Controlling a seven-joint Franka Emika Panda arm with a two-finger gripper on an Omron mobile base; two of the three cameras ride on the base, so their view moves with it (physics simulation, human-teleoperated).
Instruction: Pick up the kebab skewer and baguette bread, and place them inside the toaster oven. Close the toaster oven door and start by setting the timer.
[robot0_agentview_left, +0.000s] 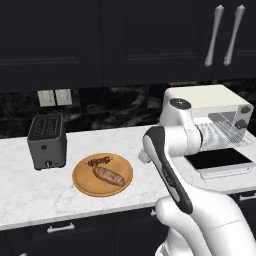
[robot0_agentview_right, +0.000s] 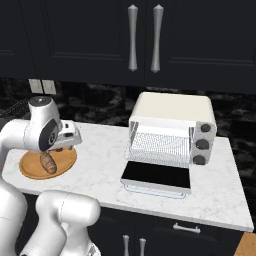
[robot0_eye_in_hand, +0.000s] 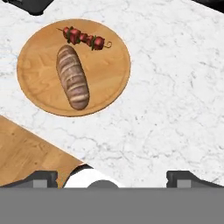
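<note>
Claw (robot0_eye_in_hand: 112, 177) spread wide, nothing in it.
I see baguette bread (robot0_eye_in_hand: 72, 76) and kebab skewer (robot0_eye_in_hand: 85, 38) on the round wooden board (robot0_eye_in_hand: 111, 83).

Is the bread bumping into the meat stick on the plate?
Apart. The hand view shows bare wood between the baguette bread and the kebab skewer.

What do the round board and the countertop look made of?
Round board: wood, apparently matte, judging by its warm tan grain streaks. Countertop: looks like polished white marble or a similar stone, going by the grey veining; it could be an imitation.
</note>
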